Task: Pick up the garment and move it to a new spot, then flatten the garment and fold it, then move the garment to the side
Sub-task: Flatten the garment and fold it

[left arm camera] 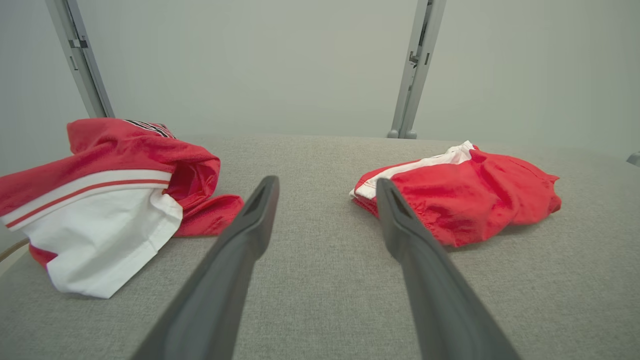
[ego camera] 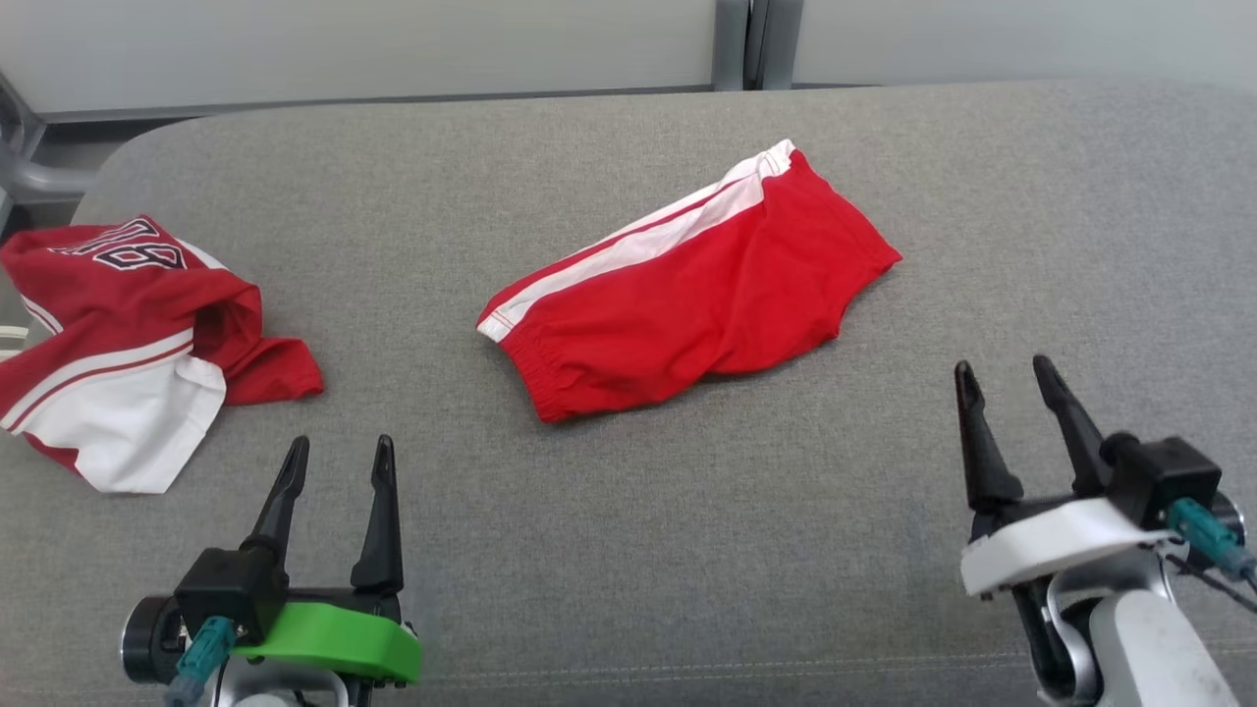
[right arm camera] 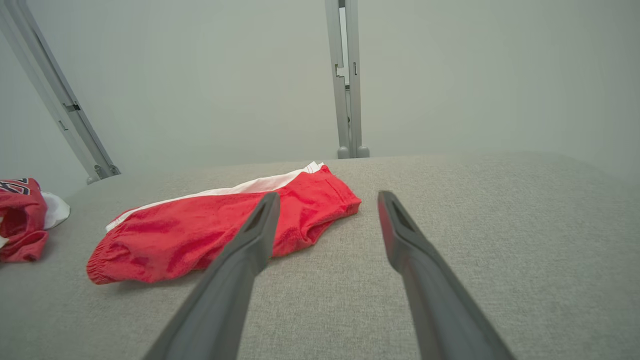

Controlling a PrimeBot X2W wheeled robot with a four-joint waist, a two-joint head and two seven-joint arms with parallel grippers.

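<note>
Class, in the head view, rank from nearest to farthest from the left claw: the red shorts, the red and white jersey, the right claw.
1. Red and white jersey, crumpled just ahead and left of the left claw.
2. Red shorts, in the middle, ahead and to the right.
3. Right claw, at the far right.
</note>
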